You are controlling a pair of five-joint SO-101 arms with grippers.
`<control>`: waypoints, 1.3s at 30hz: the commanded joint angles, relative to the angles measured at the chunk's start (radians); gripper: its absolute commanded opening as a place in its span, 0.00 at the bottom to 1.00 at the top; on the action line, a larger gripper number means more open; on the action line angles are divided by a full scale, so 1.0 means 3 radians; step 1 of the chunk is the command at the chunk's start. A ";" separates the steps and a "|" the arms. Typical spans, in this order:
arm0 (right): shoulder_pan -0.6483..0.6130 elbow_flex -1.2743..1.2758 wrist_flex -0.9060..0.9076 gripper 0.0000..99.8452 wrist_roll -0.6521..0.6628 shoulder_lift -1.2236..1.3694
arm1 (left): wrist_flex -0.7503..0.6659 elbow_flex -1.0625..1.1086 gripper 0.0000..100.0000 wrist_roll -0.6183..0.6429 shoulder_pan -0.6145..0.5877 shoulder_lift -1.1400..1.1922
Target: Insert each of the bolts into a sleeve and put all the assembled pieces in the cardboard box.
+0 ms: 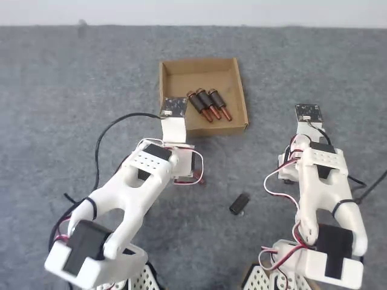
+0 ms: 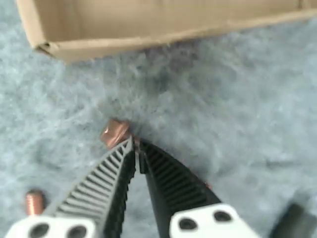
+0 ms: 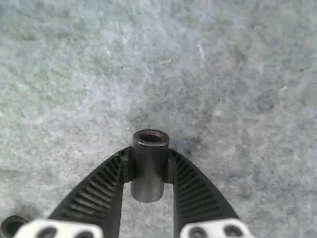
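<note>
Now L end effector (image 2: 136, 145) is shut above bolt (image 2: 115, 133) by cardboard box (image 2: 148, 42), R end effector (image 3: 148, 157) grips sleeve (image 3: 148, 178) upright, both pointing down

Grey felt tbl (image 1: 60, 90), pale wall (image 1: 181, 12) at back

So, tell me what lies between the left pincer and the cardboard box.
Bare grey carpet and a bolt, as the left wrist view shows: the left pincer, shut on nothing, sits apart from the cardboard box.

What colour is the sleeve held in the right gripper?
Dark grey, nearly black. The sleeve shows best in the right wrist view, clamped in the right gripper.
</note>
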 commanded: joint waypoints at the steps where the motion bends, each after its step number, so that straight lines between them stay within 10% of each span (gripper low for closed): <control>1: -0.0028 -0.0020 -0.0043 0.01 0.0041 -0.0120 | -0.0072 -0.0156 0.01 0.0205 0.0010 -0.0051; 15: -0.0028 -0.0020 -0.0043 0.01 0.0041 -0.0120 | 0.0056 -0.0171 0.01 0.1187 -0.0153 -0.0051; 39: -0.0038 -0.0020 -0.0043 0.01 0.0046 -0.0115 | 0.0409 -0.0084 0.23 0.1222 -0.0148 -0.0368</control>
